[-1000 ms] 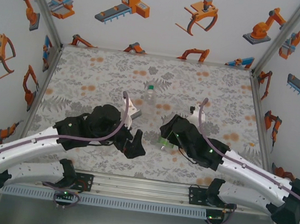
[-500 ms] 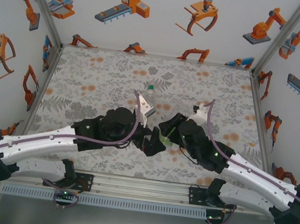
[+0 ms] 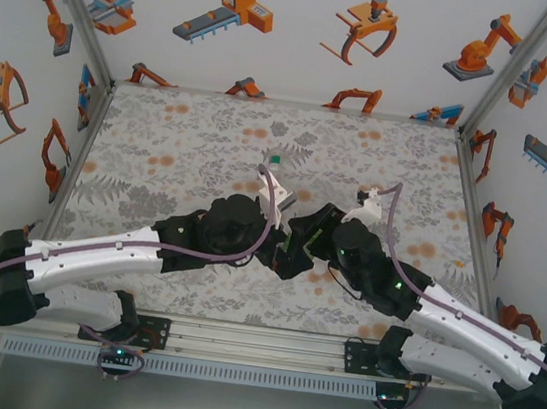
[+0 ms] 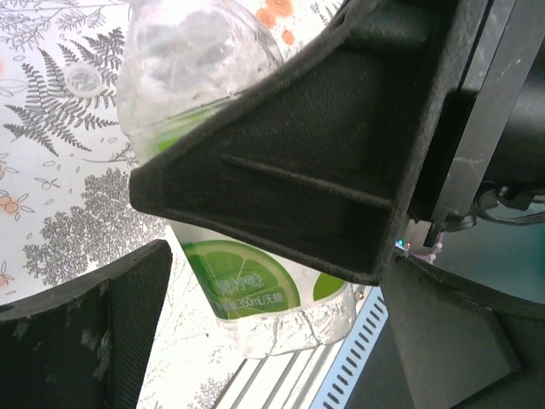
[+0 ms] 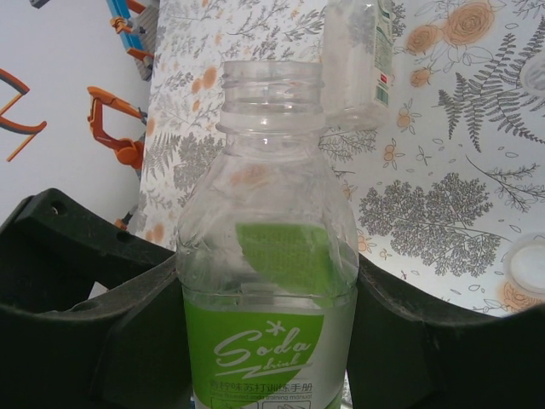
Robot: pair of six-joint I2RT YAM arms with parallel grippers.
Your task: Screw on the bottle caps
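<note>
1. Clamping the green-labelled bottle (image 5: 271,204) between its two black fingers (image 5: 94,307), the right gripper (image 5: 266,285) is clenched on the label band, with one finger pressed to each side of the body.
2. In the right wrist view that bottle stands upright in the grasp, its threaded mouth open at the top and the words "Soda drink" readable on the label.
3. In the left wrist view the left gripper (image 4: 281,273) is released, its jaws spread wide. The lower body of the green-labelled bottle and its lime picture show between them, and it cannot be told whether either jaw touches the bottle.
4. A broad black wedge (image 4: 324,153) lies across the middle of the green-labelled bottle in that same view.
5. In the top view the two grippers meet at the green-labelled bottle above the floral table (image 3: 180,152), with the left gripper (image 3: 275,255) on the bottle's left and the right gripper (image 3: 303,241) on its right.
6. A white cap (image 5: 526,264) lies flat on the table to the right of the green-labelled bottle, apart from it.
7. A pale round cap (image 4: 85,79) lies on the table beyond the green-labelled bottle's shoulder in the left wrist view.
8. A second bottle (image 5: 358,60) lies just behind the green-labelled bottle, its top cut off by the frame edge.
9. A green cap (image 3: 273,158) sits beyond the green-labelled bottle in the top view, toward the far wall.
</note>
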